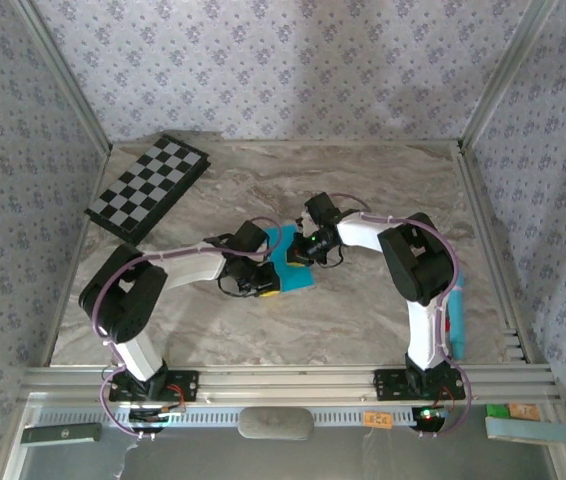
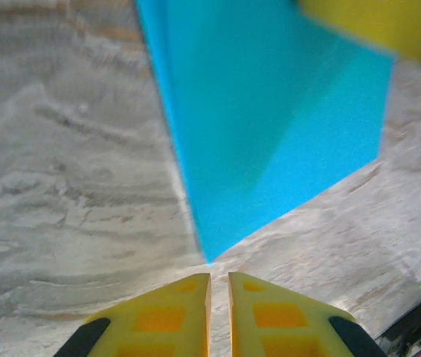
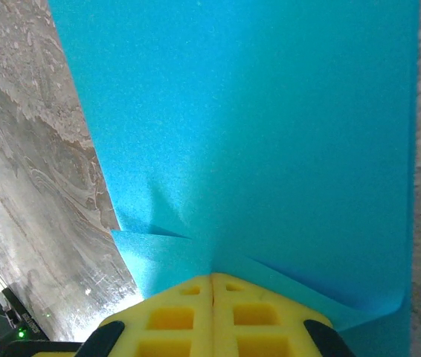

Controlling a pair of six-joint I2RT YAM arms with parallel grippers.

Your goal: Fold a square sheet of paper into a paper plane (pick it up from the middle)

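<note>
Square sheet of paper [image 1: 301, 278] lies partly folded on the marble table [image 1: 363, 330], at the centre of my overhead frame, with the checkerboard [image 1: 151, 187] at upper left. My right gripper [image 3: 212, 277] is clenched on the sheet, bottom centre of its wrist view. My left gripper [image 2: 219, 275] is all but closed and empty, just short of a paper corner.

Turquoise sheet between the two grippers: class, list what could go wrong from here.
1. The right gripper pinches the turquoise sheet, which is puckered at the pinch; a pull might tear or miscrease it.
2. The left gripper, almost closed, sits at a corner tip; it may miss or nudge it askew.
</note>
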